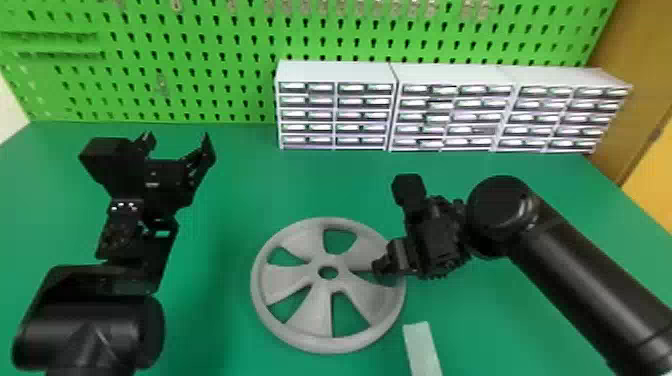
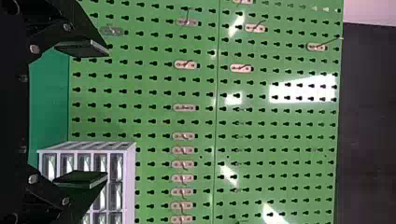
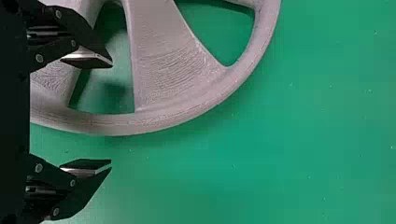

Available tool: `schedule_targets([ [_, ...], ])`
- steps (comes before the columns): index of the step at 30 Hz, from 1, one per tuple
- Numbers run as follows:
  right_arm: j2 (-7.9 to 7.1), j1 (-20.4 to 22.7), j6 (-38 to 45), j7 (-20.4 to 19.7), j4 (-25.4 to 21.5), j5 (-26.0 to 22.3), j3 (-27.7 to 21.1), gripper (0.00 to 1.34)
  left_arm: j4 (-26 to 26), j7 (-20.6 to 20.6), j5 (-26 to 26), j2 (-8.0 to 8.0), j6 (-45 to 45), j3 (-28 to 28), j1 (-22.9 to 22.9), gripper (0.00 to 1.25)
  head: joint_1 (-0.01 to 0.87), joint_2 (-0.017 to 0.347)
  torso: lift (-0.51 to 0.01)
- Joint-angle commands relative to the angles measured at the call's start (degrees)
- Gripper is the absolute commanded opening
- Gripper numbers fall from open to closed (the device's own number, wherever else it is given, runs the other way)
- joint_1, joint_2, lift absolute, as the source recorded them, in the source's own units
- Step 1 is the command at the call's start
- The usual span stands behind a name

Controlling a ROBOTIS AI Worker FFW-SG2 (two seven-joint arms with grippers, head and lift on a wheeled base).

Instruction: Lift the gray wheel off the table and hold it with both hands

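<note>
The pale block lies nearest, on the green desk, close to the right near edge of the gray wheel. The wheel lies flat on the desk, its spokes and openings facing up. The right gripper reaches in over the wheel's right side, jaws apart: one is above an opening inside the rim, the other outside the rim. Whether either touches the wheel, I cannot tell. The left gripper is well apart from the wheel, up on its left and farther back, its jaws apart with nothing between them.

Along the back of the desk, right of the middle, stand three white drawer cabinets side by side, each with five rows of small glossy-fronted drawers; what the drawers hold cannot be made out. Behind them rises the green pegboard, bearing small pinkish fittings, some with thin hooks. A brown panel stands at the far right.
</note>
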Motion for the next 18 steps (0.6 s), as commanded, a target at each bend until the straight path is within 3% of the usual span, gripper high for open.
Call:
schedule_targets([
  [1, 0.01, 0.09, 0.00, 0.10, 0.11, 0.35, -0.12, 0.80, 0.00, 0.00, 0.05, 0.00, 0.00, 0.07, 0.09, 0.92, 0.711, 0.015, -0.098],
  [7, 0.10, 0.00, 0.09, 0.10, 0.11, 0.53, -0.21, 0.78, 0.00, 0.00, 0.05, 0.00, 0.00, 0.07, 0.01, 0.92, 0.711, 0.015, -0.098],
  [18, 0.18, 0.00, 0.61, 0.10, 0.11, 0.97, -0.12, 0.52, 0.00, 0.00, 0.13, 0.00, 0.00, 0.16, 0.01, 0.92, 0.711, 0.015, -0.098],
])
